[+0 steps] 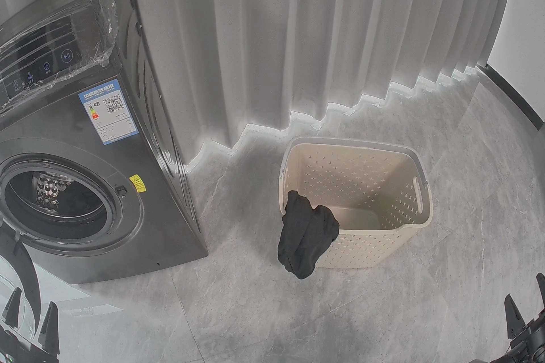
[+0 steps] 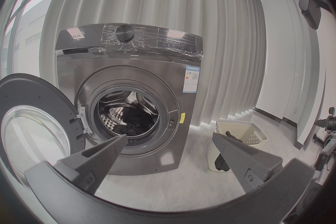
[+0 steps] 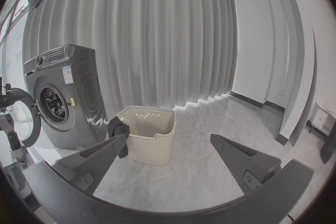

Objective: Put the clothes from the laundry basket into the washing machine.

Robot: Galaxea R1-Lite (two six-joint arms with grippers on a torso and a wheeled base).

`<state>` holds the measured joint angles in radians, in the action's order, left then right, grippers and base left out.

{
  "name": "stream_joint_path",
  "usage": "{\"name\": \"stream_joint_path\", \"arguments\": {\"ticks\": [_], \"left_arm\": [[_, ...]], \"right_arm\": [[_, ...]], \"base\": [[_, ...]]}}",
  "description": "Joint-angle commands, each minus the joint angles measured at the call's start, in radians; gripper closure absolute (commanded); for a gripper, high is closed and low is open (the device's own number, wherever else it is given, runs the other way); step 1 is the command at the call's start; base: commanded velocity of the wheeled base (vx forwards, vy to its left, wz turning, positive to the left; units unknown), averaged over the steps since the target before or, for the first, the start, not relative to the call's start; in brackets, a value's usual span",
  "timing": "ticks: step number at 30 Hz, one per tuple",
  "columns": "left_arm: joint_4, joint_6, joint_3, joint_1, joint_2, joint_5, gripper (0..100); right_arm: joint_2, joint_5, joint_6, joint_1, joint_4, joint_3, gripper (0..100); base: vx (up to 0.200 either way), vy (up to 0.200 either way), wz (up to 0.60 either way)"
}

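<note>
On the floor at the left stands the washing machine, its round opening facing the near side. Its door is swung wide on the left-hand hinge. Dark cloth lies low inside the drum.

Right of the machine and well apart from it sits the laundry basket, a pale perforated tub with its mouth upward and its long axis running left to right, parallel to the curtain behind it. One black garment is draped over the basket's near-left corner. Its long axis runs up and down: the upper end is hooked over the rim, and the bulk hangs down the outside wall, the lower end pointing at the floor. In the right wrist view the same garment shows on the corner of the basket nearest the machine.

The left gripper hangs at the near left, in front of the machine's opening and short of it. Its fingers are spread wide with nothing between them. The right gripper sits at the near right, well apart from the basket and aimed toward it. Its fingers are likewise spread wide and hold nothing.
</note>
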<state>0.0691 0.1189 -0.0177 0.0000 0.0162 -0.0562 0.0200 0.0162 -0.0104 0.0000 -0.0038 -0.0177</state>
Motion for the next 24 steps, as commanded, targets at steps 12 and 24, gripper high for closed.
{"name": "stream_joint_path", "arguments": {"ticks": [12,24], "left_arm": [[0.000,-0.001,0.018,0.000,-0.013,0.002,0],[0.001,0.001,0.018,0.000,-0.013,-0.001,0]], "right_arm": [[0.001,0.001,0.000,0.000,-0.001,0.018,0],[0.001,0.001,0.000,0.000,-0.001,0.018,0]], "base": [[0.050,0.000,0.00],[0.000,0.000,0.00]]}}
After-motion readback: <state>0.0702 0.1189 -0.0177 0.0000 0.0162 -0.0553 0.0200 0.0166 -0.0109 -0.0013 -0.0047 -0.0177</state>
